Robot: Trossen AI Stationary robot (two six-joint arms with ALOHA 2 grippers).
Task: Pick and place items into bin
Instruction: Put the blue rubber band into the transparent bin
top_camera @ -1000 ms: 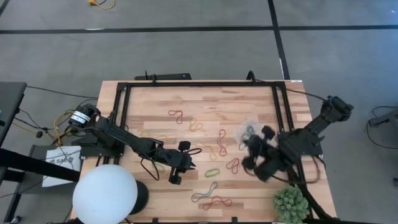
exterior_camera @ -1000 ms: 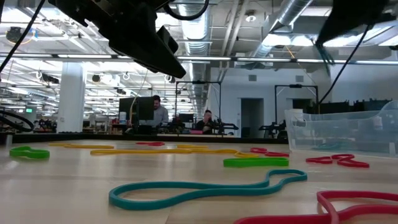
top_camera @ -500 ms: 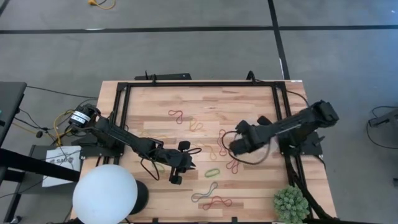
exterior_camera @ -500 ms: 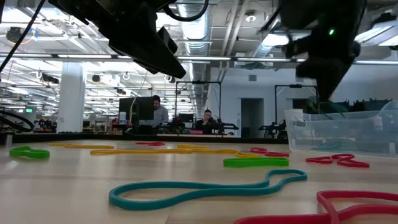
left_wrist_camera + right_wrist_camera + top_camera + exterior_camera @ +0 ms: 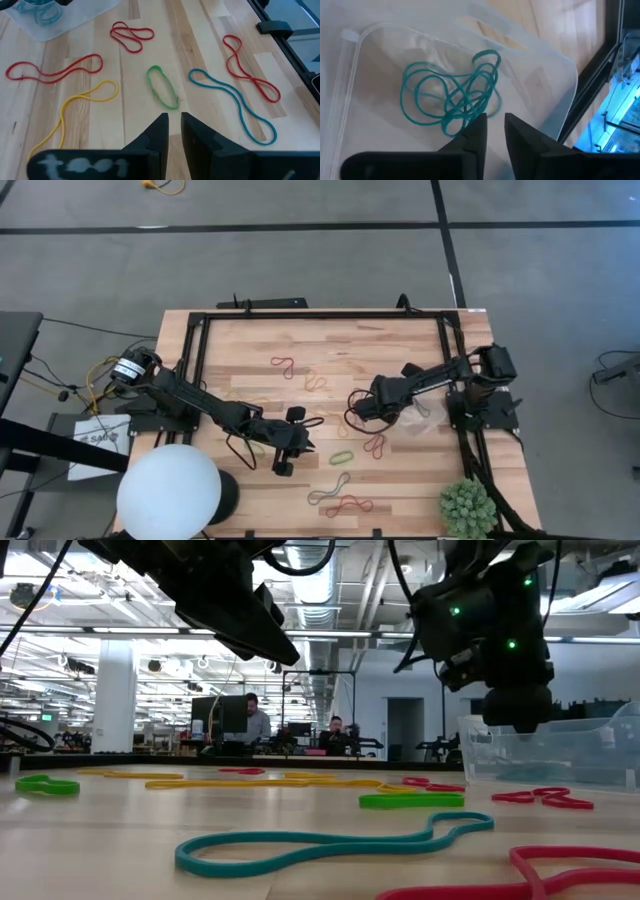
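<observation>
Teal rubber bands [image 5: 452, 97] lie tangled inside the clear bin [image 5: 540, 75], directly under the right end effector [image 5: 492, 132], whose fingers stand slightly parted and grasp nothing. Farther out, the left end effector [image 5: 172, 132] hovers with its fingers narrowly apart and empty, just short of a green band [image 5: 162, 87] on the wooden counter [image 5: 200, 45], with red, yellow and teal loops around.
</observation>
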